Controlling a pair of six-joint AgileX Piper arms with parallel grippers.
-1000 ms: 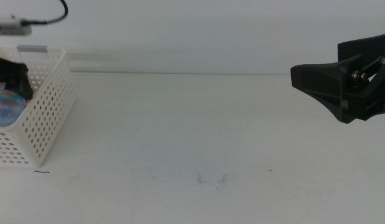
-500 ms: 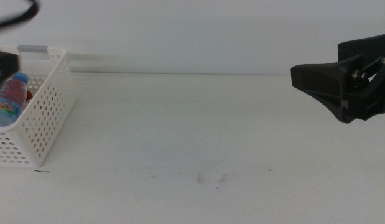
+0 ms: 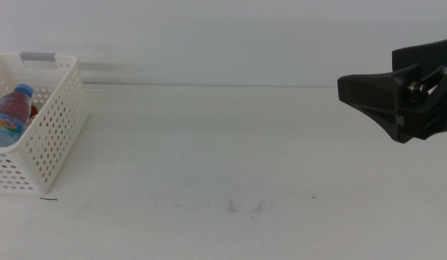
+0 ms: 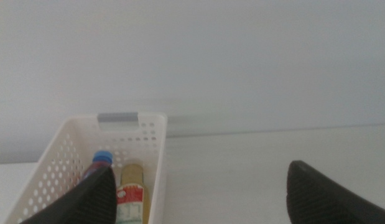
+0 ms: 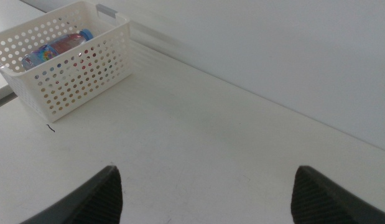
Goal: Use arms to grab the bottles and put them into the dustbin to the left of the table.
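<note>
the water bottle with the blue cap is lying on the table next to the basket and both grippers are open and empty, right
Not quite. The water bottle is inside the basket, not on the table beside it; the middle view shows it behind the perforated wall. The left wrist view shows it beside the tea bottle. The rest holds: the left gripper and right gripper are open and empty.

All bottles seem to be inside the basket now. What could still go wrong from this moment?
1. The left gripper, jaws open, has drawn back high and away from the dustbin, water bottle and tea bottle. If it comes back low, it might catch the rim and shift the dustbin.
2. The dustbin sits at the table edge on the left; a knock might push it off.
3. The right gripper waits open at the right, high over the table.
</note>
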